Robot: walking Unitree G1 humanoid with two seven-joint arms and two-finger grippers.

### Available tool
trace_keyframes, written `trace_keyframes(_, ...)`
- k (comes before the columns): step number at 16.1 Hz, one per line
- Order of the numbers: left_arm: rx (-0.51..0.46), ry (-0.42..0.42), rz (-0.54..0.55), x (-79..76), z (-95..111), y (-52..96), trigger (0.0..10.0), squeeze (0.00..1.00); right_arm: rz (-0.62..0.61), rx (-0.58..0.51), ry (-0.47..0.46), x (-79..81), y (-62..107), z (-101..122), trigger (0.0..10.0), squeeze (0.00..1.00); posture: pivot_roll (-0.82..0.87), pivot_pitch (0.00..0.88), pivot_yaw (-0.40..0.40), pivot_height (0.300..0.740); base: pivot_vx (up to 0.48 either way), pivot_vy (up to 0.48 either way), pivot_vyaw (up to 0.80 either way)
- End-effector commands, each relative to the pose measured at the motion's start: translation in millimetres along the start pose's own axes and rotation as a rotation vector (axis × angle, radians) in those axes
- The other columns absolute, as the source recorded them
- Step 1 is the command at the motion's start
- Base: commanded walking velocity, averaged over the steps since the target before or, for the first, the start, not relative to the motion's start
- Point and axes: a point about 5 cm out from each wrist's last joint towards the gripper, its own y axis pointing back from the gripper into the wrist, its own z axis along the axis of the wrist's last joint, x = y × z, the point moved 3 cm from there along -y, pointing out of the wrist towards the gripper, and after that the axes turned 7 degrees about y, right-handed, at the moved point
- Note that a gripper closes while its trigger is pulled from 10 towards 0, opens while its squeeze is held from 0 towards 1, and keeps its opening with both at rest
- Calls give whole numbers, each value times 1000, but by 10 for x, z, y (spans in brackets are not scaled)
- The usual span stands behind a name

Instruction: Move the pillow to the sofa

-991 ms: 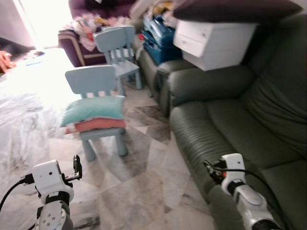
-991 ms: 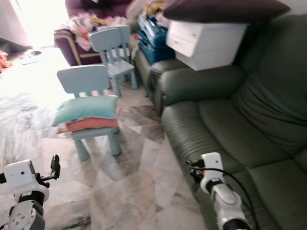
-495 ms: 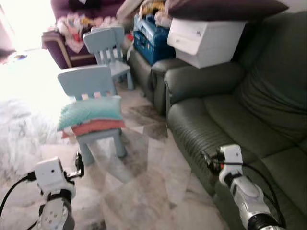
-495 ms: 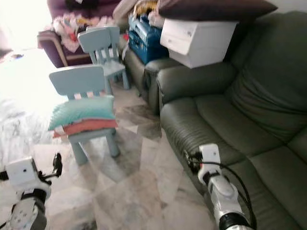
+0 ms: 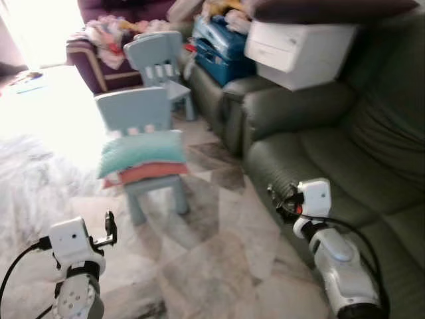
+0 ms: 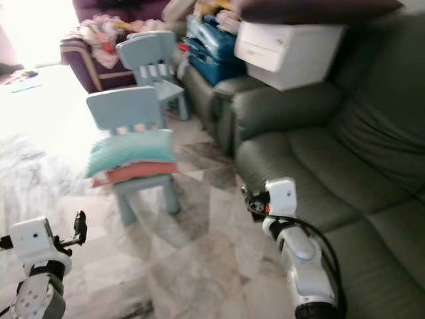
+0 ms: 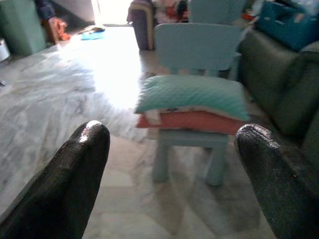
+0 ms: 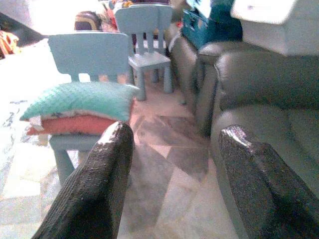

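Observation:
A teal pillow (image 5: pixel 141 150) lies on top of an orange pillow (image 5: pixel 151 172) on the seat of a small light-blue chair (image 5: pixel 135 111) in the middle of the floor. The dark green sofa (image 5: pixel 319 159) runs along the right side. My left gripper (image 7: pixel 169 149) is open and held low at the front left, well short of the chair, looking at the pillows (image 7: pixel 194 94). My right gripper (image 8: pixel 174 149) is open too, raised beside the sofa's front edge and facing the chair. Both hold nothing.
A second light-blue chair (image 5: pixel 159 60) stands behind the first. A white box (image 5: pixel 299 50) and blue cases (image 5: pixel 222 43) rest on the sofa arm and the armchair beyond. A purple sofa with clothes (image 5: pixel 106 40) is at the back. Marble floor (image 5: pixel 212 266) lies between me and the chair.
The camera has swung, so chair and sofa shifted right in view. My right gripper has risen and moved left, closer to the middle. The pillows remain on the chair.

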Motion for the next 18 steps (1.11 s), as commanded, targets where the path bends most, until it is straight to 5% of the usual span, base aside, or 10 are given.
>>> trace_keyframes(1,-2,-25,25,88,19,12,10000,0,27,-21,2,111,-35,132,10000,0,-110,8,51,740,0,0,0)
trace_keyframes(7,-15,-17,6,70,64,14,10000,0,33,5,5,200,-7,308,10000,0,-105,0,51,740,0,0,0)
trace_keyframes(18,-36,-77,3,77,61,45,10000,0,73,30,7,300,-62,227,10000,0,-82,0,47,740,0,0,800)
